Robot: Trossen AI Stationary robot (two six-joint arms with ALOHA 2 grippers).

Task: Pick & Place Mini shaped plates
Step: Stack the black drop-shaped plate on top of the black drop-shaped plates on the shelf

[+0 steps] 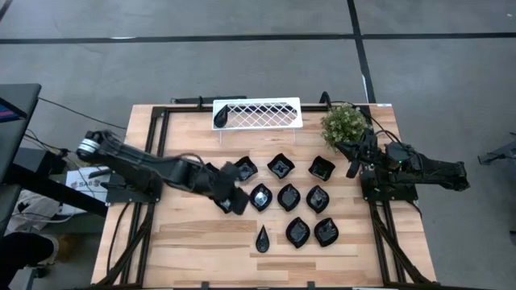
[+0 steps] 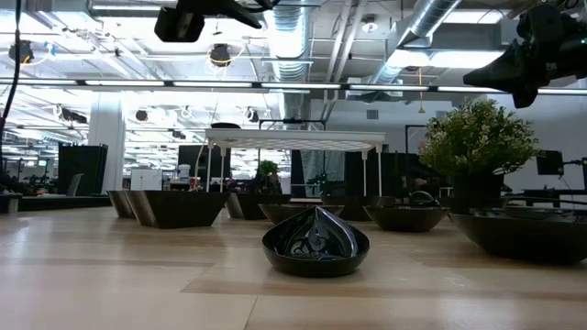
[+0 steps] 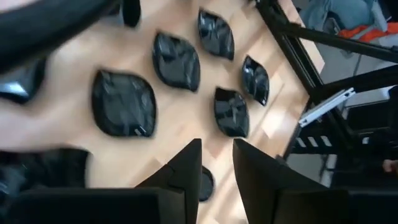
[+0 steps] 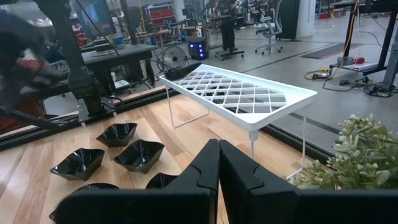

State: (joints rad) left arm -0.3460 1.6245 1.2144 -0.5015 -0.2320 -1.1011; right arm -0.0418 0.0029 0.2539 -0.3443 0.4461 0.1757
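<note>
Several glossy black mini plates lie in rows mid-table [image 1: 289, 196], resting on their bases. A narrow teardrop one [image 1: 263, 238] sits nearest the near edge and fills the low view's centre [image 2: 316, 243]. One more plate lies on the left end of the white rack [image 1: 222, 117]. My left gripper [image 1: 231, 199] hovers above the table at the left end of the rows, open and empty [image 3: 216, 163]; plates lie below it [image 3: 124, 102]. My right gripper [image 1: 353, 161] waits by the plant at the right, shut and empty [image 4: 218, 163].
The white lattice rack [image 1: 258, 113] stands on thin legs at the far edge, with the small green plant [image 1: 345, 122] to its right, close to my right gripper. Bare wood lies along the near edge and the near left of the table [image 1: 185, 242].
</note>
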